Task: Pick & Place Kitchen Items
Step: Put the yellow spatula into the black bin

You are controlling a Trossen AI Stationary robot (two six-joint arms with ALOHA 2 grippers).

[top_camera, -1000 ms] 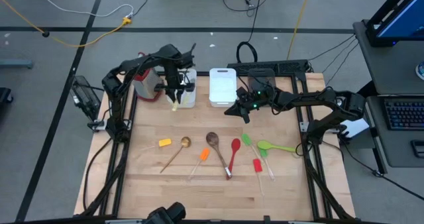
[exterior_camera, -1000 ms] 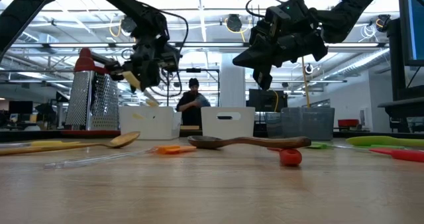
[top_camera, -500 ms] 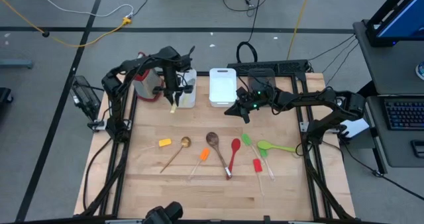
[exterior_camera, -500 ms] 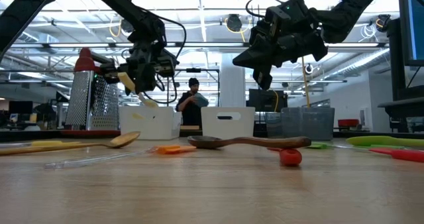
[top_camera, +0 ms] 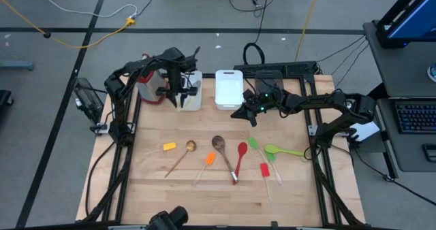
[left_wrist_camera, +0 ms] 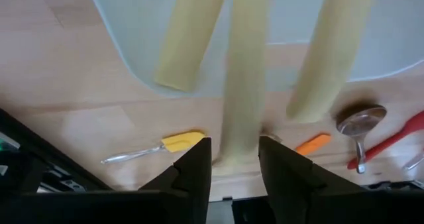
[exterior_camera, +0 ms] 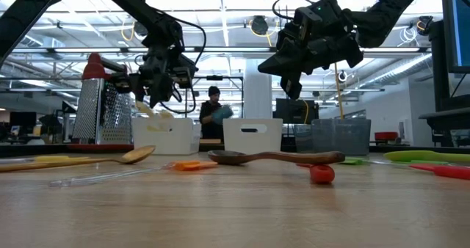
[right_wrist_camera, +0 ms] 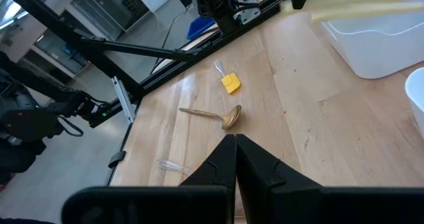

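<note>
While the left end effector has one pale yellow stick between its jaws, eight utensils lie on one table.

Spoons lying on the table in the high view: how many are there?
4: gold metal spoon, dark wooden spoon, red spoon, lime-green spoon, in a row mid-table. Bins may hide others.

High camera is looking straight down from well above, taking in the whole pale wooden table and both arms. Low camera is sitting at tabletop height, facing level across the boards toward the far room. Left wrist camera is looking closely down at the table. Right wrist camera is looking obliquely across it. All four views are sharing the yellow mini spatula.
</note>
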